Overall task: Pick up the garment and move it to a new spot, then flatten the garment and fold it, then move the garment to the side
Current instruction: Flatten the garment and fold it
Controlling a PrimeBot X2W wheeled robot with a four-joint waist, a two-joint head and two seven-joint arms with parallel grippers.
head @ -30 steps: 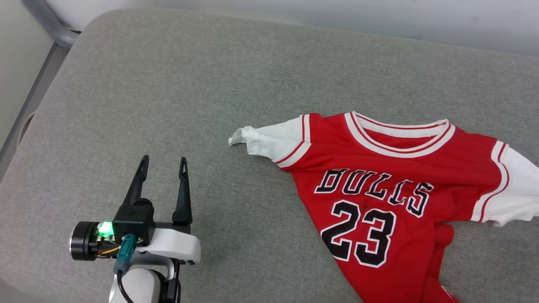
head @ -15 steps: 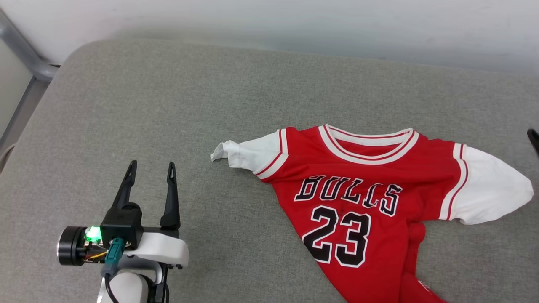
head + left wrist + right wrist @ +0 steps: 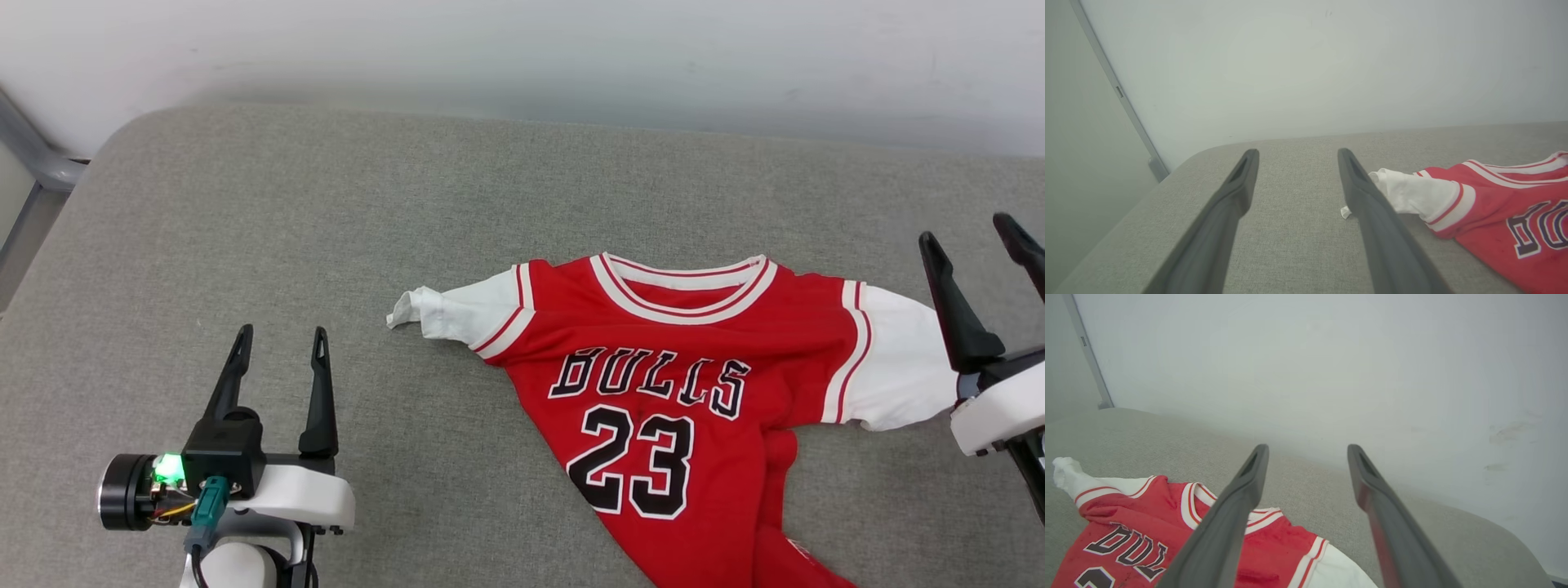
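Garment [image 3: 653, 384]: likely soft, limp — grip sleeves at 9 and 3 o'clock.
Left tool [image 3: 282, 333]: apart, empty.
Right tool [image 3: 965, 229]: apart, empty.

Red garment [image 3: 653, 343] on grey cushion [image 3: 326, 229]

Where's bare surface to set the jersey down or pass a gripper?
Free: grey cushion between wall and jersey collar; also left of the white sleeve, around the open left gripper. Crowded: right side, jersey beside the open right gripper.
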